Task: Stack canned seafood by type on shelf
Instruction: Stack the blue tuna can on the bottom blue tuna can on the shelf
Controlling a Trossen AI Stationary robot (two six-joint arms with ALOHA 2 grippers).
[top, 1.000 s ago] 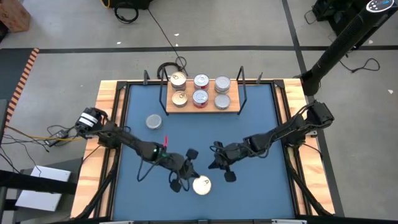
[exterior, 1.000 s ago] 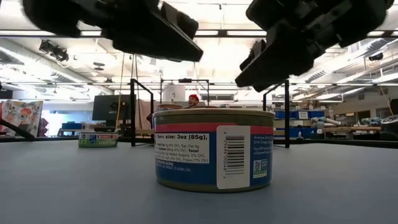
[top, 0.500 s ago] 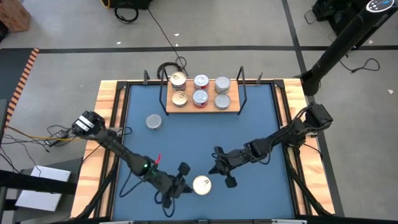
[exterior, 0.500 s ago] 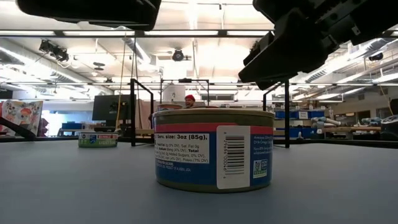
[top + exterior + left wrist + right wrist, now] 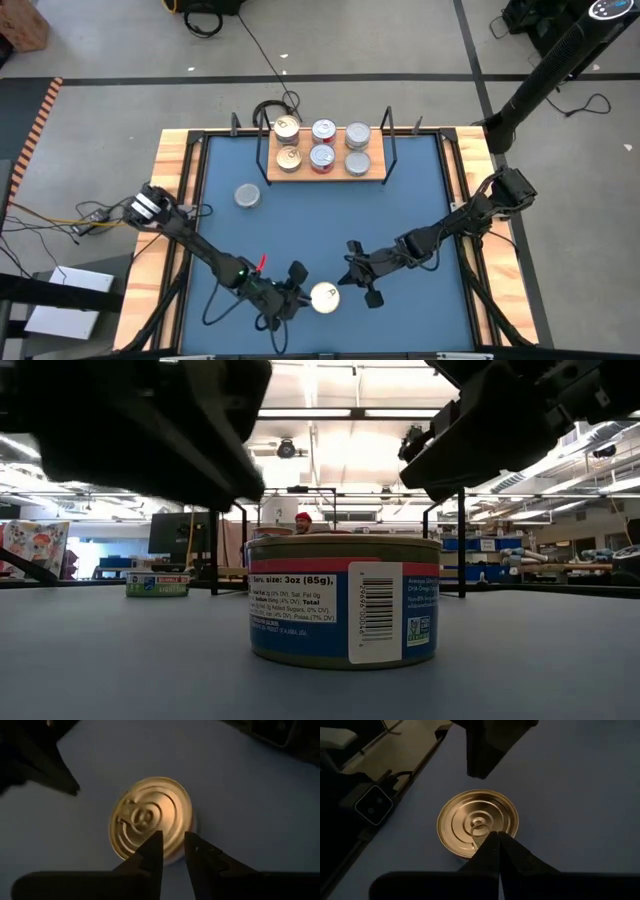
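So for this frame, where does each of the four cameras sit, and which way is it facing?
High: overhead, straight down on the table, shelf, both arms.
Low: tabletop level, facing the gold-topped can; dark arm parts overhead.
Left wrist: above that can; left hand fingers slightly apart.
Right wrist: above the same can; right hand fingers together.
Shared: all four views show this can.

One camera hangs overhead, looking straight down on the whole blue table [image 5: 400,210] and the floor around it. Another sits at tabletop height, close to a gold-topped can [image 5: 343,600], facing level across into the room behind. Each wrist camera looks down past its own fingers, close above that same can [image 5: 150,822] [image 5: 477,822]. All four views share it.
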